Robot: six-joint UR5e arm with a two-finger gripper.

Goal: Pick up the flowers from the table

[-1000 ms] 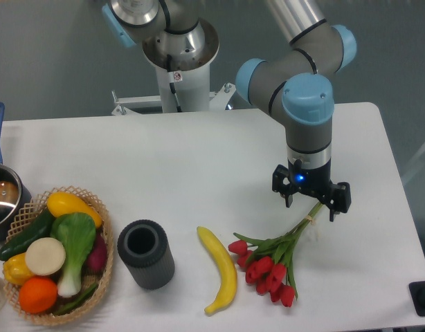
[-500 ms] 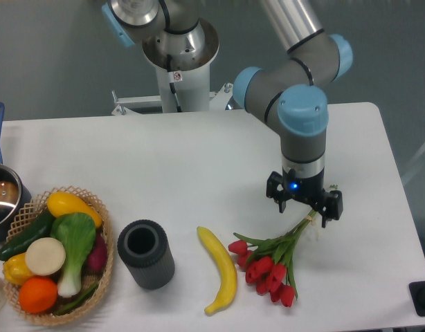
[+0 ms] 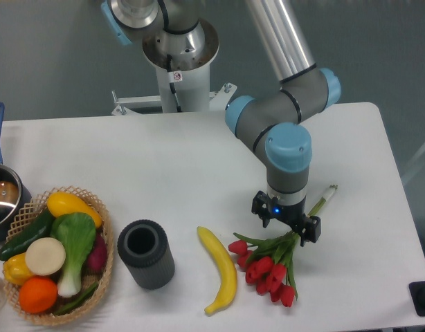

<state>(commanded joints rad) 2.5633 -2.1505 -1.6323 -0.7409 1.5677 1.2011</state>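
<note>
White rounded tabletop [image 3: 199, 166] below, our black two-finger gripper [image 3: 286, 220] hangs spread apart over the stems of the red tulip bunch [image 3: 276, 257] lying there. We're lining up; next, descend and clamp.

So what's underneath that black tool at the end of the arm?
The tool hangs over the flowers, above their green stems. Red blooms and a pale stem end poke out on either side; the part directly beneath is hidden.
</note>
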